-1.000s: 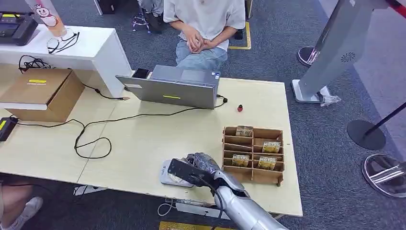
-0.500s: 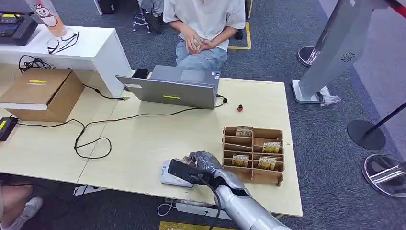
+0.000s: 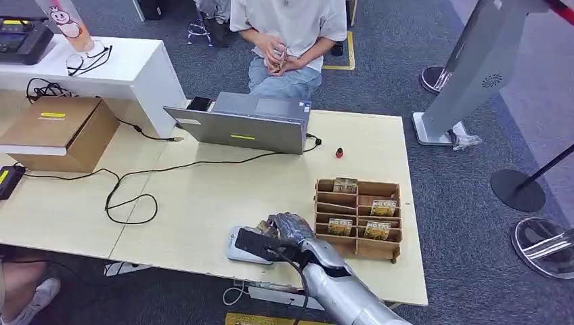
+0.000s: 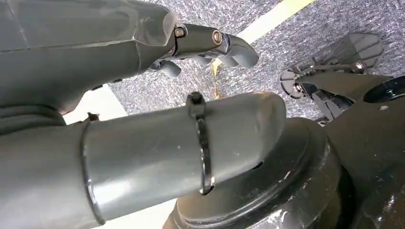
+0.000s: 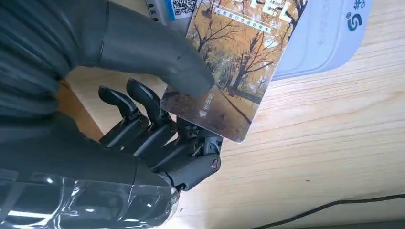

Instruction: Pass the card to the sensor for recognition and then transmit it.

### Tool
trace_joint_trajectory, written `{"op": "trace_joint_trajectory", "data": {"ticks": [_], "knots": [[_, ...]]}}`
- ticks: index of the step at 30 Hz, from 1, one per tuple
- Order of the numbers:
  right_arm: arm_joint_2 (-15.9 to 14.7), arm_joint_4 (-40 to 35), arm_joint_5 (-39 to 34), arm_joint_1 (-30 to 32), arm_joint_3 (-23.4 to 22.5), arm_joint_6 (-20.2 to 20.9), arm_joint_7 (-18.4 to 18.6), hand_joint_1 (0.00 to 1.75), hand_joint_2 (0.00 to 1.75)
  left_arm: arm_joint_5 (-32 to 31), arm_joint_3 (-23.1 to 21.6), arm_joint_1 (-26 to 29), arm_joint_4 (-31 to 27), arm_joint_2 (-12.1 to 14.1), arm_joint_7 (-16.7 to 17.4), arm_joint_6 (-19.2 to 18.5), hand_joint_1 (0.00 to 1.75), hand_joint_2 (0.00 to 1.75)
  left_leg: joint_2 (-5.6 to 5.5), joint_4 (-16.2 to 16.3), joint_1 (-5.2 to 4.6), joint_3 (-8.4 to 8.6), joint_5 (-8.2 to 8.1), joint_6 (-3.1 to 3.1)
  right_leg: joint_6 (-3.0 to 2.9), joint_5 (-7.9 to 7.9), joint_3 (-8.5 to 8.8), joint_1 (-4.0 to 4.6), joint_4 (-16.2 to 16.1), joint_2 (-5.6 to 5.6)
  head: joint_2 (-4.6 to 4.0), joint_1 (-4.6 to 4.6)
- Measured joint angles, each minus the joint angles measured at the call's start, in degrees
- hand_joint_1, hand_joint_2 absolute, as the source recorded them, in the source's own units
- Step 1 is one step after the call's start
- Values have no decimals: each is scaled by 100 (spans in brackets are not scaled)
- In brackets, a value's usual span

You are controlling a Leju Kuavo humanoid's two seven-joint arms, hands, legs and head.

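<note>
My right hand (image 3: 288,229) sits at the table's near edge, over the white card reader (image 3: 236,252). In the right wrist view the thumb (image 5: 157,59) pins a card (image 5: 234,67) printed with autumn trees against the dark fingers (image 5: 157,133). The card lies partly over the reader's pale blue-white top (image 5: 325,38). To the right of the hand stands a wooden rack (image 3: 358,218) with several similar cards in its slots. My left hand (image 4: 143,86) hangs over grey carpet, fingers open, holding nothing.
A grey laptop (image 3: 244,125) stands at the table's far edge, with a seated person (image 3: 288,40) behind it. A black cable (image 3: 128,196) loops across the table's left half. A cardboard box (image 3: 57,132) sits at far left. A small red object (image 3: 339,153) lies near the laptop.
My right hand has edged slightly back over the reader; the dark wrist block now covers more of the reader. The seated person's hands have lifted a little.
</note>
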Motion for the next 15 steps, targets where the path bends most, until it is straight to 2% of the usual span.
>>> {"op": "trace_joint_trajectory", "data": {"ticks": [15], "knots": [[17,0,157,0,0,4,0,175,175,24,-4,-2,0,-22,2,0,0,0,0,0,0,0,0,0,0,0,0,0,0,0,0,0]]}}
